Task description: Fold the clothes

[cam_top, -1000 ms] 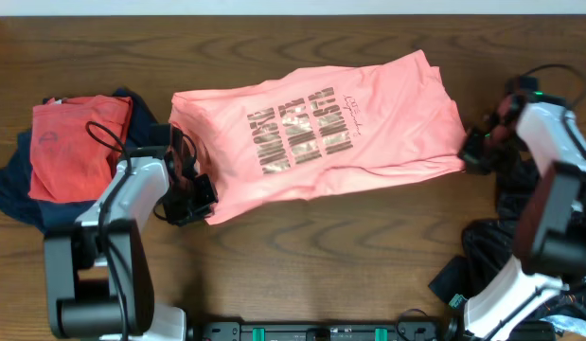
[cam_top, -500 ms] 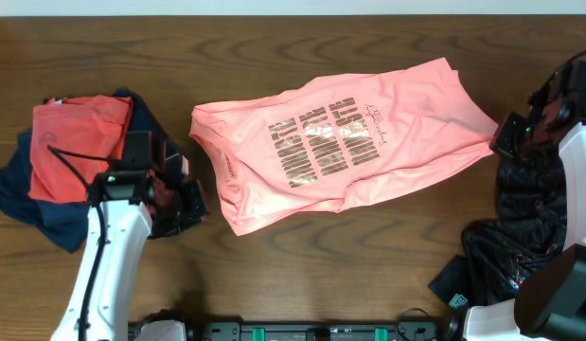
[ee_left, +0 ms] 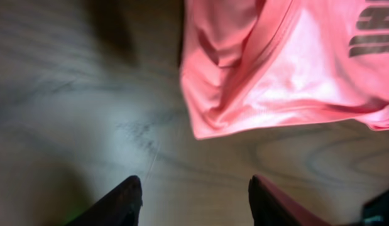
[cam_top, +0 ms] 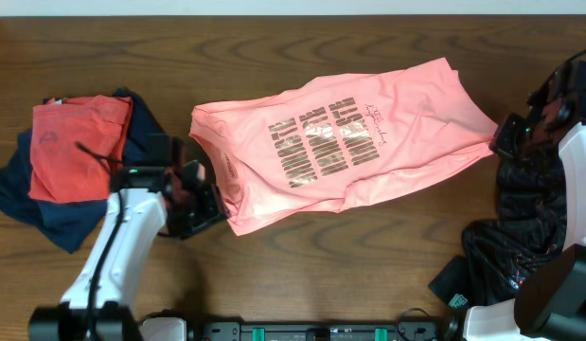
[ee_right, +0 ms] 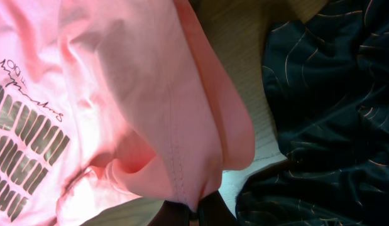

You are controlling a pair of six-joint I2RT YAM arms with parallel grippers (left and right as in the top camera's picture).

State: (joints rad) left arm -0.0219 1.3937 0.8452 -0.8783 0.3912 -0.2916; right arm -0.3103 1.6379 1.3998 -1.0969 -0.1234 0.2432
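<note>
While the right gripper [cam_top: 504, 142] pinches the edge of the T-shirt [cam_top: 349, 142], spreading seems under way.
Left gripper [ee_left: 194, 183], parted and empty, likely needs the crumpled near corner next.

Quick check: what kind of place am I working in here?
Likely a lab bench set up for clothes-folding trials: a wooden table, a pink T-shirt spread out on it, a folded red shirt at left, a black garment heaped at right.

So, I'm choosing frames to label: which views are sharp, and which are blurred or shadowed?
Overhead: sharp and evenly lit, pink T-shirt lettering clear. Left wrist: soft, table grain blurred, dark shadow top left. Right wrist: sharp, stitching and black patterned garment crisp.
</note>
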